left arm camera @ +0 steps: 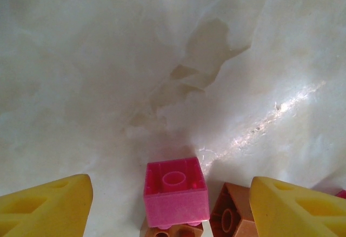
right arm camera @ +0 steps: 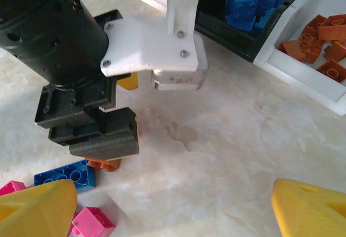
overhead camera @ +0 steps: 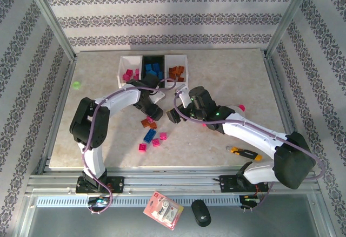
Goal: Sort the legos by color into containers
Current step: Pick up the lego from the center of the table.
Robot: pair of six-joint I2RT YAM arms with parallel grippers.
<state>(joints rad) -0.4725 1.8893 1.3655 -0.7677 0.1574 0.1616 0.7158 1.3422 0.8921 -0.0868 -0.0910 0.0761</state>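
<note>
Three joined containers stand at the back: a white bin [overhead camera: 123, 67] with pink legos, a black bin [overhead camera: 154, 68] with blue ones, and a white bin [overhead camera: 175, 73] with orange ones. Loose legos lie mid-table: orange [overhead camera: 148, 122], blue [overhead camera: 150, 135] and pink [overhead camera: 155, 142]. My left gripper [overhead camera: 150, 115] is low over the orange ones. In the left wrist view it [left arm camera: 172, 199] is open around an upturned pink brick [left arm camera: 175, 191], with both yellow fingers clear of it and orange bricks [left arm camera: 232, 215] beside. My right gripper [right arm camera: 173, 210] hangs open over bare table, just right of the left one [right arm camera: 81, 86].
A small green bit [overhead camera: 76, 85] lies at the far left. A yellow-and-black tool [overhead camera: 243, 152] rests near the right arm, with a small pink piece [overhead camera: 241, 107] beyond it. Blue [right arm camera: 67, 175] and pink [right arm camera: 92, 223] bricks lie by my right gripper's left finger.
</note>
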